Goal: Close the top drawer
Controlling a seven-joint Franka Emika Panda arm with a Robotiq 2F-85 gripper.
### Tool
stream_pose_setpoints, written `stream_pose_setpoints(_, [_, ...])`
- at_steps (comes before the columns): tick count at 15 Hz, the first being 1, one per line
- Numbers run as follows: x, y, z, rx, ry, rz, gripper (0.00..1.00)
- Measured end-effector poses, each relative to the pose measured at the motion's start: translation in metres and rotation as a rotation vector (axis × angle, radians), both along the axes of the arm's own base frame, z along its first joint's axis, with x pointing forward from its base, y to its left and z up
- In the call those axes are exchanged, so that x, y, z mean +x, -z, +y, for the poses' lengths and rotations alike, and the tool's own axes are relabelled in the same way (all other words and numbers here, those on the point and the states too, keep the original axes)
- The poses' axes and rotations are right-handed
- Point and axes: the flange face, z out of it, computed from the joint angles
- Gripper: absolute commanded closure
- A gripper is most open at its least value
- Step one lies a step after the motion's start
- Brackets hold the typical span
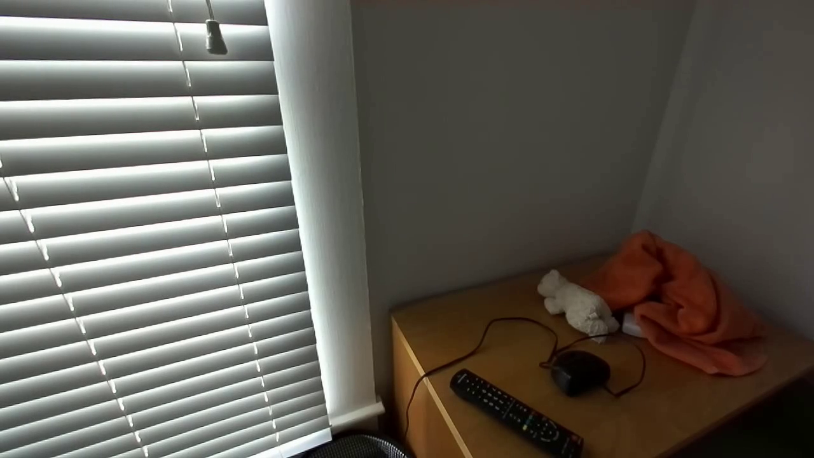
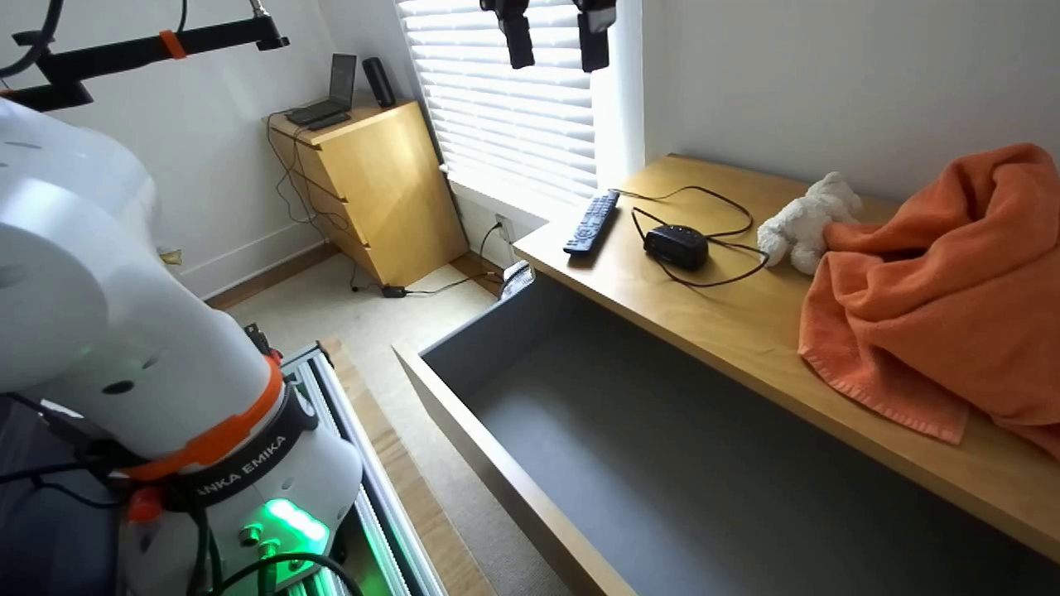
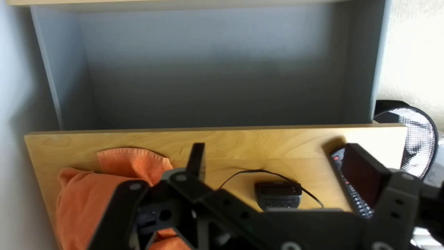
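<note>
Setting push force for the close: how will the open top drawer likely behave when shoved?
The top drawer is probably stiff: its front panel looks straight and flat. Likely light for its size; the wrist view shows no contents. It may skew if pushed near one end, since that panel is wide.

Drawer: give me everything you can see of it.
The drawer is a wide box with grey side walls, a grey bottom shadowed toward the back, and a light, wood-look front. It stands open, jutting from under the dresser top, which hides its back end. No handle can be made out. A mesh bin sits beside one wall; whether they touch, I can't tell. The open jaws do not touch it.
</note>
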Motion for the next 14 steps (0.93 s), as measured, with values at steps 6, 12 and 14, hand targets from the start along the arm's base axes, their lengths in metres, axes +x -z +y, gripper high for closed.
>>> stream_pose_setpoints(6, [-0.001, 0.054, -0.080, -0.025, 0.019, 0.117, 0.00])
stream_pose_setpoints(12, [0.005, 0.135, -0.123, -0.049, 0.045, 0.187, 0.00])
stream_pose_setpoints(14, [0.003, 0.160, -0.138, -0.035, 0.065, 0.218, 0.00])
